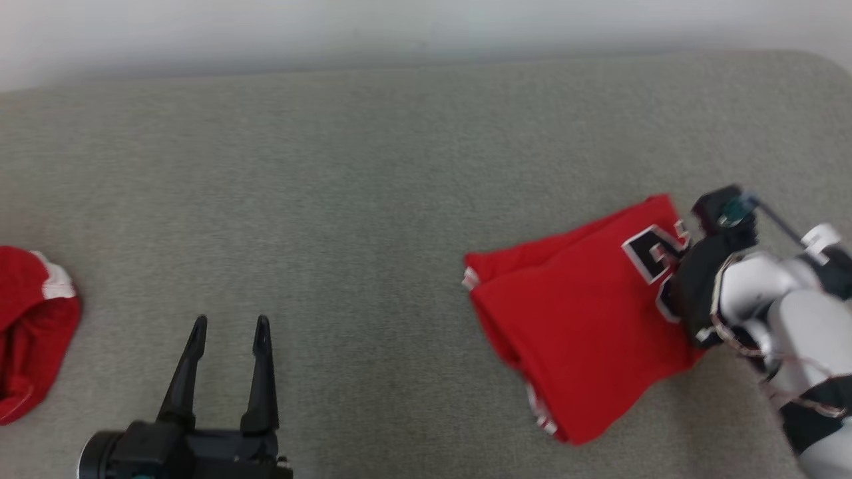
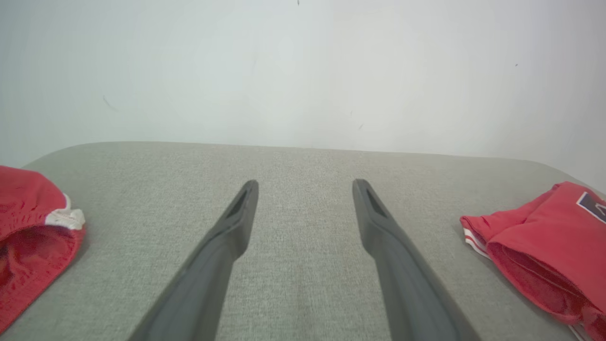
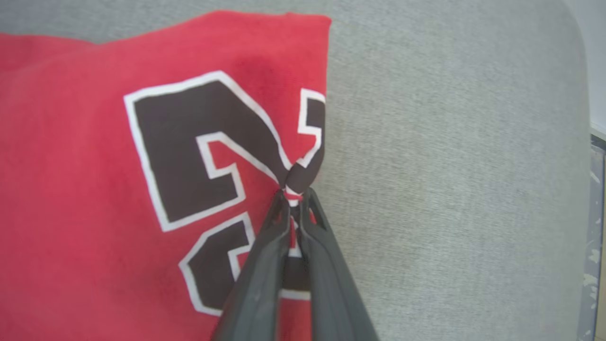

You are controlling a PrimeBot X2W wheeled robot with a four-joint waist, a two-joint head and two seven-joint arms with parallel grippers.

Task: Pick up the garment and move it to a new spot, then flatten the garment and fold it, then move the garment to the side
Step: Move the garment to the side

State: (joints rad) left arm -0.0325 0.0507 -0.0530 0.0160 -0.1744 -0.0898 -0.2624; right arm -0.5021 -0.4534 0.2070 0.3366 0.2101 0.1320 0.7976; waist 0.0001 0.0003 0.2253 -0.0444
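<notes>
Now, far left: a second red cloth (image 1: 30,332) with a white band lies bunched at the edge of the grey surface (image 1: 373,199), well apart from everything else.
Left gripper (image 1: 230,322): low over bare grey surface, jaws wide apart, holding nothing.
Garment (image 1: 579,313): a red jersey with black, white-edged numerals, lying folded in layers on the right part of the surface.
Right gripper (image 3: 294,196): jaws together, clamped on a small pinch of the garment's right edge, at the numeral print; the cloth puckers toward the tips.
Handling: likely light, soft and limp, so it should drape, and the folded layers may slide apart if lifted by one pinch.
Where to hold: probably the folded edge, through every layer, keeping the garment low while it is drawn aside.
</notes>
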